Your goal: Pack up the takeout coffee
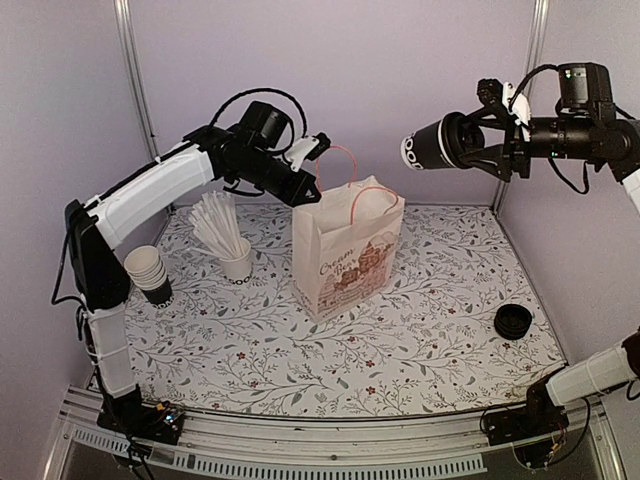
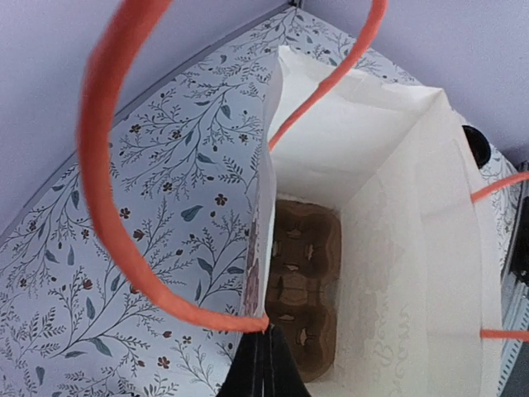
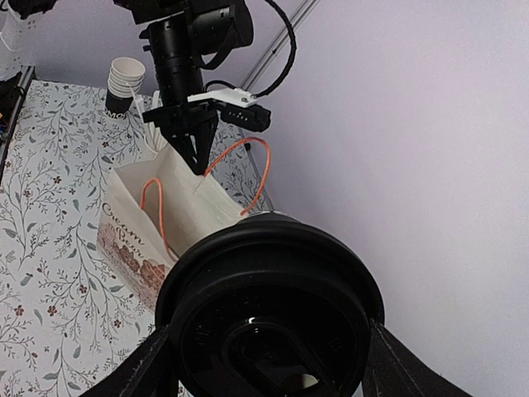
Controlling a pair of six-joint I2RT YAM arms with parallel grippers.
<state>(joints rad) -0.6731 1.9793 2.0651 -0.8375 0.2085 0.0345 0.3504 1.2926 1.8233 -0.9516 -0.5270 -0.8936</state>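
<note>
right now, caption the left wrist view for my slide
Left tool pinches the rim of the paper bag, holding it open over the cardboard cup carrier inside.

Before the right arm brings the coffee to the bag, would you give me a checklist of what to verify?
1. Grip: right jaws shut on the coffee: ok.
2. Its lid seated: ok.
3. Mouth of the bag open, left jaws pinching its rim: ok.
4. Inside, the carrier lies at the bottom, slots empty: ok.
5. Coffee upright: not ok, it lies sideways.
6. Coffee over the bag's mouth: not ok, it is higher and off to the right.
</note>
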